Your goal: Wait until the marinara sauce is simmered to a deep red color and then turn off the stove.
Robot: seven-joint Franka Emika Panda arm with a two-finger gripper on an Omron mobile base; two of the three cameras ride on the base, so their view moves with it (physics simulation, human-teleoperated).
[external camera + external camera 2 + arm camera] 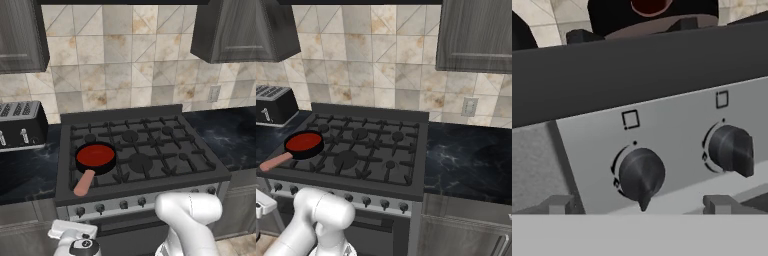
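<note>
Now marinara sauce [95,155] fills skillet [95,167].

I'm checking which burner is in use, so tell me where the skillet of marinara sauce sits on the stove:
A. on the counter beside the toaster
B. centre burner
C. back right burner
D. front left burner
D: both base views show the skillet of marinara sauce on the front left grate of the stove, its handle pointing toward the knob strip.
</note>
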